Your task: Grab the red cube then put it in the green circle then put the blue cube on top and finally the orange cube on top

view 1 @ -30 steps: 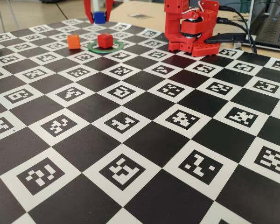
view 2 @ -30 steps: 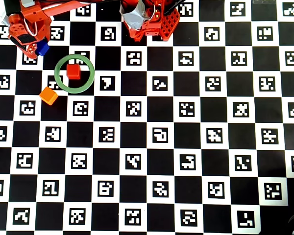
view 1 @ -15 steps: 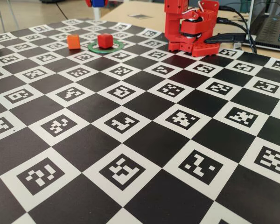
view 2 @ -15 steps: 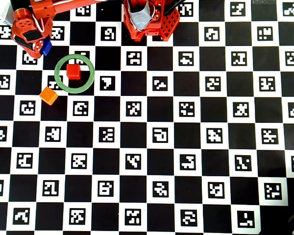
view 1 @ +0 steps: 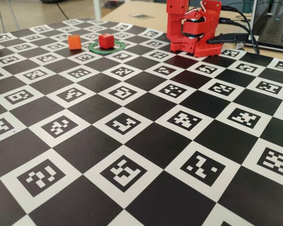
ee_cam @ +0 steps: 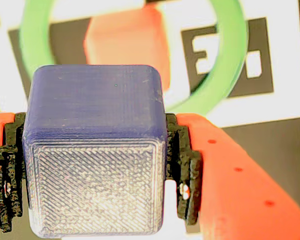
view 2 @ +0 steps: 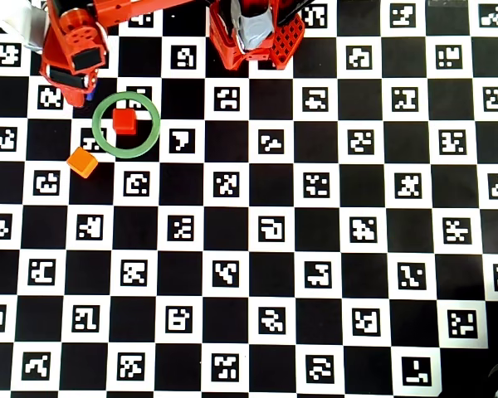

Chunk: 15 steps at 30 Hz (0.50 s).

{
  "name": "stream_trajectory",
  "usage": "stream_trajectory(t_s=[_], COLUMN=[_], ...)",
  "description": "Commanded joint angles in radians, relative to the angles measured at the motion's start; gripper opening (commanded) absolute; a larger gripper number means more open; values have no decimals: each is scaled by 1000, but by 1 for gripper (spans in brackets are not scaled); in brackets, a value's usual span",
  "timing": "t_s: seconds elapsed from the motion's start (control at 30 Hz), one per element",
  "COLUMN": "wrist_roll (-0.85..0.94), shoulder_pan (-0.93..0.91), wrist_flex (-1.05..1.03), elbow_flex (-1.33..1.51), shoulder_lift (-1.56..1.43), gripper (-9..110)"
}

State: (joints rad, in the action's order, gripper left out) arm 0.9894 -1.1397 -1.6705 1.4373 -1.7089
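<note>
In the wrist view my gripper (ee_cam: 95, 170) is shut on the blue cube (ee_cam: 95, 150), black pads pressed to its left and right faces. Beyond it, blurred, the red cube (ee_cam: 127, 42) sits inside the green circle (ee_cam: 235, 55). The overhead view shows the gripper (view 2: 81, 81) just up-left of the green circle (view 2: 126, 155), with only a sliver of the blue cube (view 2: 93, 91) showing under it. The red cube (view 2: 124, 122) rests inside the ring, and the orange cube (view 2: 82, 162) lies outside it, lower left. In the fixed view the red cube (view 1: 105, 41), green circle (view 1: 106, 52) and orange cube (view 1: 75, 42) show; the gripper is above the frame.
The red arm base (view 2: 253, 33) stands at the top middle of the checkered marker board (view 2: 274, 274). In the fixed view the base (view 1: 193, 28) is right of the ring, with cables and a laptop (view 1: 278, 28) behind it.
The gripper, holding the blue cube, has risen out of the top of the fixed view. In the overhead view it has shifted right, closer to the green circle.
</note>
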Motion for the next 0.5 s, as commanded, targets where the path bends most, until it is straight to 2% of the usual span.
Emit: stream_trajectory(t_s=[0.0,0.2,0.47], wrist_roll=[15,38,54], shoulder_pan=[43,95,138], wrist_flex=[-34,-40,69], elbow_flex=[-14,26,196], shoulder_lift=[-103,-107,-114], gripper=[3,3,3])
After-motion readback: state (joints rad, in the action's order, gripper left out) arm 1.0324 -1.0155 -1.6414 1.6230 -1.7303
